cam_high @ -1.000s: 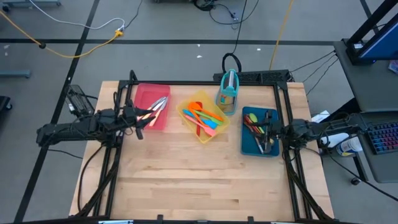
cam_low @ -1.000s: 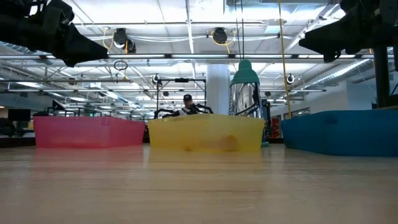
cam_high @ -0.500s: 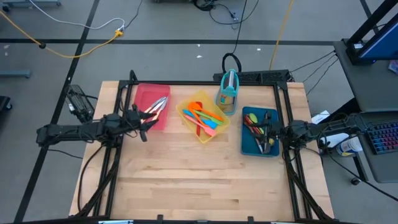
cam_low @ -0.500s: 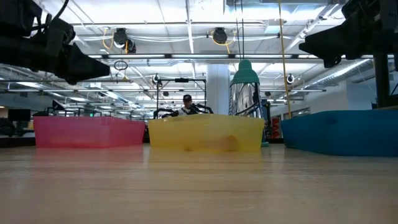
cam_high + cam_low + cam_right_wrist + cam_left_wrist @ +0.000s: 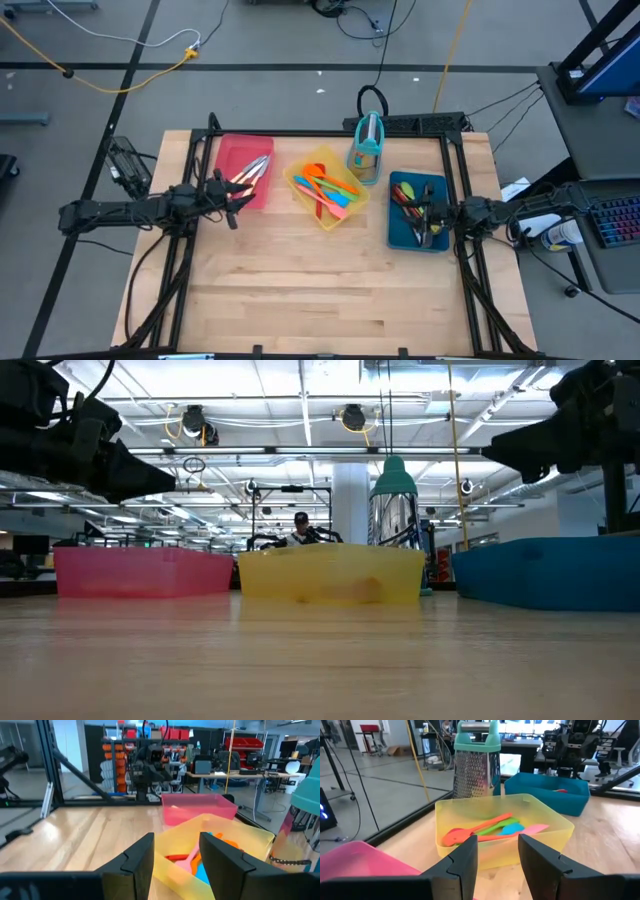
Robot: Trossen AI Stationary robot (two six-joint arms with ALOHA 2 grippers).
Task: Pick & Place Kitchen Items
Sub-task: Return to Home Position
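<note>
Tabletop (image 5: 300,300) carries three trays in a row: red tray (image 5: 235,160), yellow tray (image 5: 312,160), blue tray (image 5: 398,238). A grater (image 5: 366,142) stands behind, between the yellow and blue ones. Metal utensils (image 5: 255,168) lie in the red tray, spatulas (image 5: 325,190) in the yellow, and red and dark utensils (image 5: 412,208) in the blue. Left gripper (image 5: 232,195) hangs at the red tray's near edge and right gripper (image 5: 432,213) over the blue tray. Both are raised with fingers apart.

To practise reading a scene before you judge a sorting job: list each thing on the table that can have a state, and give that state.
Left gripper: jaws open, empty.
Right gripper: jaws open, empty.
Red tray: holds metal utensils.
Yellow tray: holds coloured spatulas.
Blue tray: holds red and dark utensils.
Grater: upright.
</note>
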